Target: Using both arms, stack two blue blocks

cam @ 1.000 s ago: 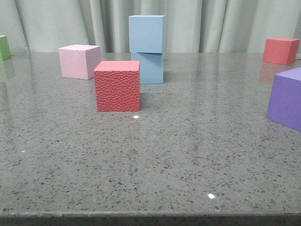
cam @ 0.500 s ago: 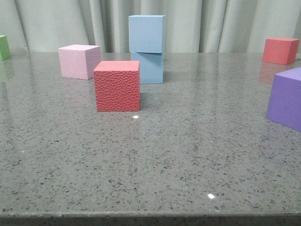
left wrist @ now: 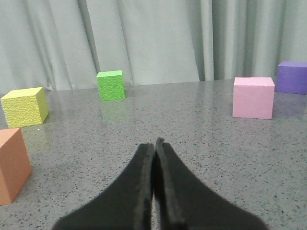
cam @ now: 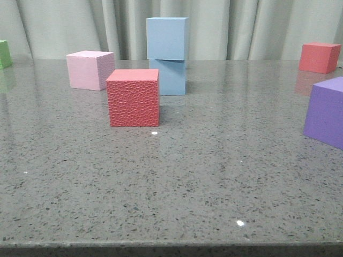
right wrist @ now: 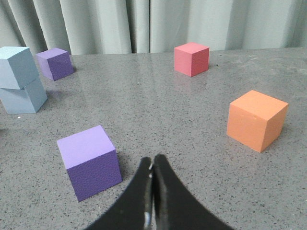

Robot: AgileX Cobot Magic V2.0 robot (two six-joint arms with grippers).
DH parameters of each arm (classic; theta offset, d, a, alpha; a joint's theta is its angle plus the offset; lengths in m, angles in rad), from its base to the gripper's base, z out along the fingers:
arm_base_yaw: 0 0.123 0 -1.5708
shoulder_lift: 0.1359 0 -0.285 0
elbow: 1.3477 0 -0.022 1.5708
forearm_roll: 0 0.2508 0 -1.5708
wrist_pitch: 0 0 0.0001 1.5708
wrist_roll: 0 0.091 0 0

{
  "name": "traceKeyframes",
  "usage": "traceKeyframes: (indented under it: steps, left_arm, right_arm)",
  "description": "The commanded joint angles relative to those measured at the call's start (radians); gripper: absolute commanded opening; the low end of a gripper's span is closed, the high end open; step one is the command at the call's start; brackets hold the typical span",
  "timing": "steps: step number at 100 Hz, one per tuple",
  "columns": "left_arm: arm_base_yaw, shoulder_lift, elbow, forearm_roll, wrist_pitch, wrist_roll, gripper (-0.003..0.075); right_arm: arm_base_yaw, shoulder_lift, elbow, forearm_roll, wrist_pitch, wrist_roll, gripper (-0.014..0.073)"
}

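Note:
Two light blue blocks stand stacked at the back middle of the table: the upper blue block (cam: 167,38) rests on the lower blue block (cam: 171,77), turned slightly on it. The right wrist view shows the same stack, upper blue block (right wrist: 17,67) on lower blue block (right wrist: 21,98). My left gripper (left wrist: 154,143) is shut with nothing in it, low over bare table, far from the stack. My right gripper (right wrist: 153,160) is shut and empty too, beside a purple cube. Neither arm shows in the front view.
A textured red cube (cam: 133,97) stands just in front of the stack, a pink cube (cam: 89,69) to its left. A purple cube (cam: 325,111) sits at the right, a red cube (cam: 319,57) far right, a green cube (cam: 5,53) far left. Yellow (left wrist: 25,107) and orange (right wrist: 256,119) cubes lie near the grippers.

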Motion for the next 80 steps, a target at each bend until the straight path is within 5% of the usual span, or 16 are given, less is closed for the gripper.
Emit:
traceKeyframes:
  steps: [1, 80]
  left_arm:
    - [0.006, -0.033, 0.004, -0.011, -0.073, 0.002, -0.0019]
    - [0.006, -0.033, 0.004, 0.011, -0.075, 0.002, -0.0019]
  right_arm:
    - [-0.002, -0.012, -0.022, -0.031, -0.078, -0.004, -0.0067]
    - [-0.002, -0.012, -0.022, -0.031, -0.078, -0.004, -0.0067]
